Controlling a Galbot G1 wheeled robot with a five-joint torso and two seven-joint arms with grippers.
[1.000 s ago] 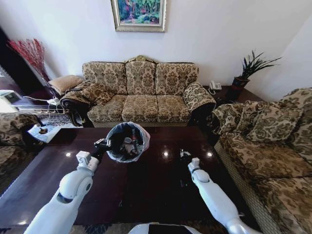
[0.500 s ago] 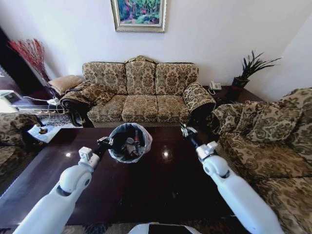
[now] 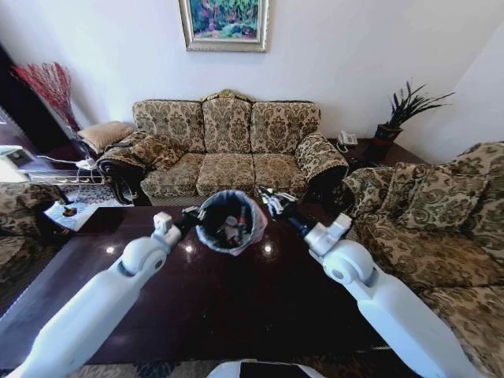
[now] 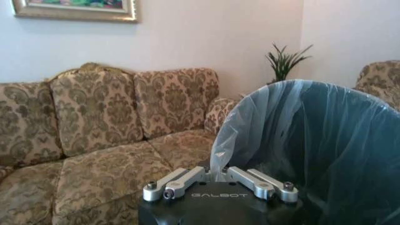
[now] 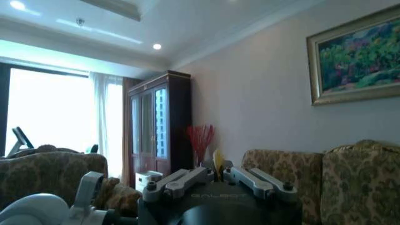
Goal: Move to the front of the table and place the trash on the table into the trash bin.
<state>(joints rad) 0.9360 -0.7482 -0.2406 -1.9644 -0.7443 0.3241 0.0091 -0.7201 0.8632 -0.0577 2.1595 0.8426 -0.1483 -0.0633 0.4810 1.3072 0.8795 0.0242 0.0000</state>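
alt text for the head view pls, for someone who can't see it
The left gripper holds a bag-lined black trash bin, tilted with trash inside, above a glossy dark coffee table, while the right gripper reaches toward its rim. Behind stand a floral patterned sofa and a framed painting.

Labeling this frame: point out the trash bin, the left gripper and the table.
trash bin [image 3: 253,227], head view, on the bag-lined rim.
left gripper [image 3: 191,220], head view, between its fingertips at the bin's rim.
table [image 3: 236,303], head view, on bare dark top.
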